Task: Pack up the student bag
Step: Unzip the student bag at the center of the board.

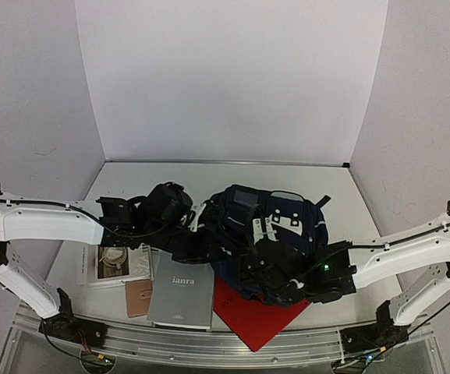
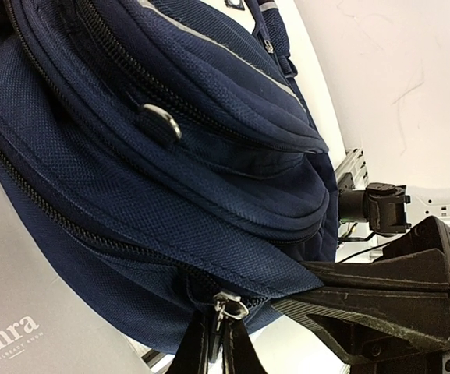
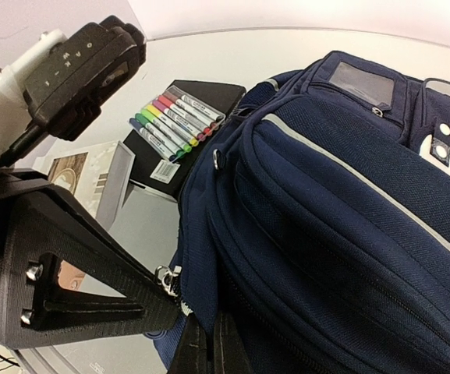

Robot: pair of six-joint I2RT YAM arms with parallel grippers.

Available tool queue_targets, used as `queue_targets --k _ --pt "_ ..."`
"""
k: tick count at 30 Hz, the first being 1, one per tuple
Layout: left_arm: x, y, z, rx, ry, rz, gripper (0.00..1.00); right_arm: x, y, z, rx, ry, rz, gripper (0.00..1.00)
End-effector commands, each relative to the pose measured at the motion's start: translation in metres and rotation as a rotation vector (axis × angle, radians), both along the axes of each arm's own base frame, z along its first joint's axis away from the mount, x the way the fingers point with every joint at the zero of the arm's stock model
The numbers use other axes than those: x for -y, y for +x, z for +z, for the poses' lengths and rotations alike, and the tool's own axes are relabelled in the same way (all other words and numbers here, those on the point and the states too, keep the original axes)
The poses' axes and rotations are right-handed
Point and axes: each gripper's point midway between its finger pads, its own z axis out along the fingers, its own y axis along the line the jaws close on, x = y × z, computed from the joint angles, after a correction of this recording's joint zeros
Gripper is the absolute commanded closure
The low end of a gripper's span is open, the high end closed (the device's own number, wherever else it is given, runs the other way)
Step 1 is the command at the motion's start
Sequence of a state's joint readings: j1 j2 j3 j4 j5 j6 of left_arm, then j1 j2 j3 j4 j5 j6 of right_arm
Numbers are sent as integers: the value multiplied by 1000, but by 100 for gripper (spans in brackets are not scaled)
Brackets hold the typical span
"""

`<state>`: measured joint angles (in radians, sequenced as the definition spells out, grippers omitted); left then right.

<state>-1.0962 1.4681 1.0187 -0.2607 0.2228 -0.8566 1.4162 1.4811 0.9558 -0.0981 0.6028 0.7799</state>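
Observation:
The student bag (image 1: 275,222) is a dark navy backpack lying in the middle of the table, with grey stripes and white patches. Both grippers meet at its near left edge. In the left wrist view my left gripper (image 2: 218,319) is shut on a silver zipper pull (image 2: 228,305) at the end of a zipper on the bag (image 2: 170,179). My right gripper (image 3: 210,336) is shut on a fold of the bag's navy fabric (image 3: 326,218) right beside it. The same zipper pull (image 3: 164,276) shows in the right wrist view against the left gripper's black finger (image 3: 92,273).
A pack of coloured markers (image 3: 174,121) lies by the bag's left side. In front of the bag are a grey book (image 1: 182,292), a red folder (image 1: 252,319), a small brown notebook (image 1: 137,298) and a white booklet (image 1: 114,263).

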Motion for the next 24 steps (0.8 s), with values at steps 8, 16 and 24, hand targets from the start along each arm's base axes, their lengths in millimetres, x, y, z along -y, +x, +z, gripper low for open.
queue_targets --k 8,16,24 --pt "-136 96 -58 88 472 321 100 33 -4 6 77 -202 8 100" --pt "-148 115 -48 243 585 208 100 27 -14 -1 70 -284 106 100" --pt "-147 130 -34 352 601 156 100 22 -21 -5 67 -303 123 100"
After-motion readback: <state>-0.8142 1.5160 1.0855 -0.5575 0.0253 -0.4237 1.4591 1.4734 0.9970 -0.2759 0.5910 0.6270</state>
